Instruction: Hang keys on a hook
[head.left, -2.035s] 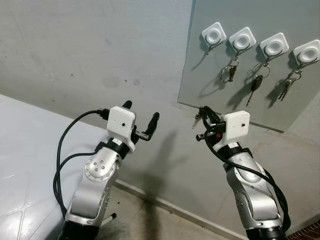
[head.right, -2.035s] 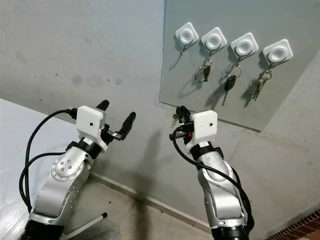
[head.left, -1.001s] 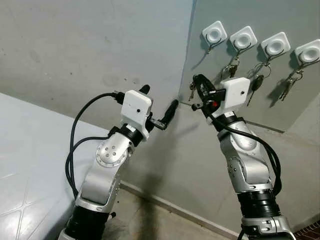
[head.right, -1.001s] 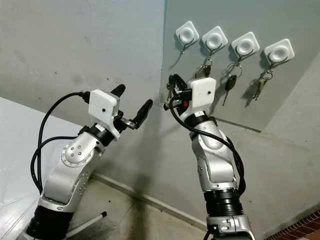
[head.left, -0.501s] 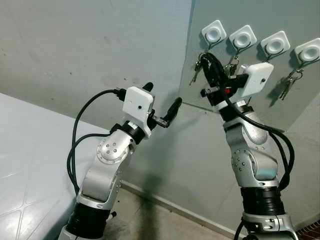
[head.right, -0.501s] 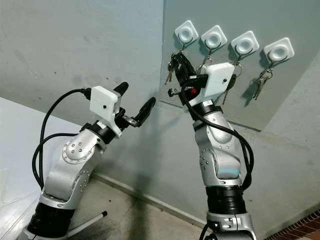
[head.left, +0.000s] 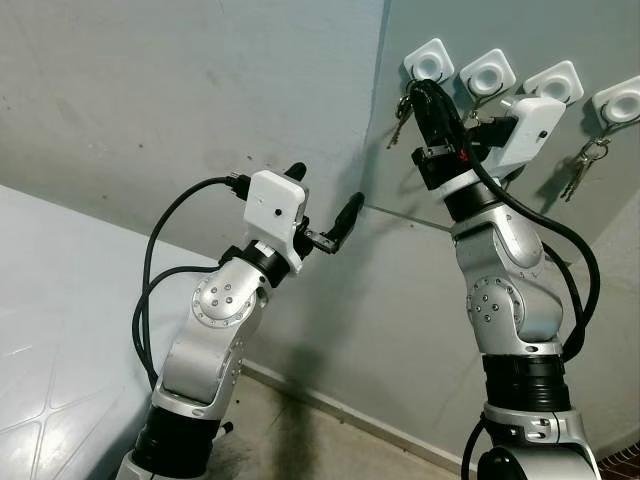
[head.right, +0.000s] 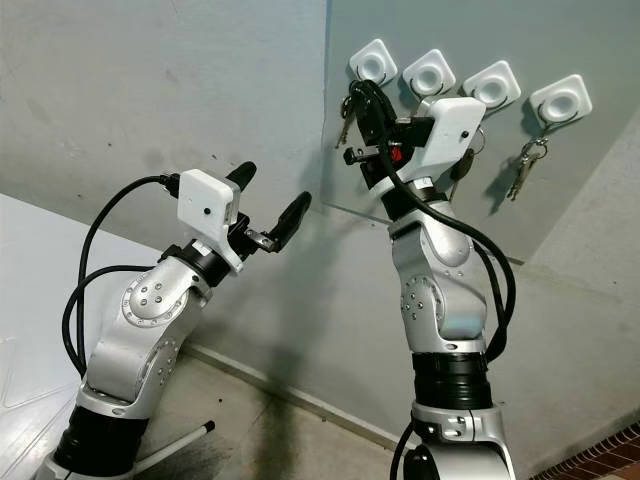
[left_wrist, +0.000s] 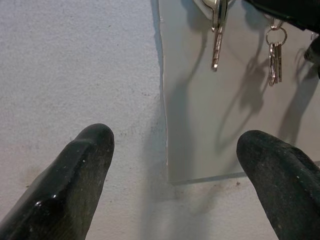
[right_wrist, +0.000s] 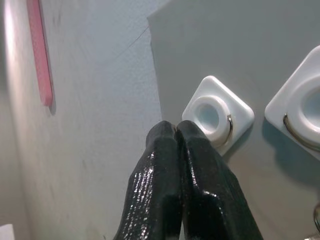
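My right hand is raised to the first hook, the leftmost of four white square hooks on the grey panel, its two black fingers pinched tight together on the keys. The bunch dangles at about 8 o'clock from the fingertips, just below and beside that hook; in the right wrist view the closed fingers touch the hook's lower corner, near its metal wire.

The keys are small, silvery and metal, hung on a thin ring; in the left wrist view one long key hangs straight down. I judge them light, stiff and slippery, free to swing and rattle, so the hold belongs on the ring, not a blade, leaving the loop free to slip over the wire.

The next three hooks, toward 3 o'clock, already carry key sets. My left hand hovers lower, at 8 o'clock from the panel, fingers spread wide and holding nothing.
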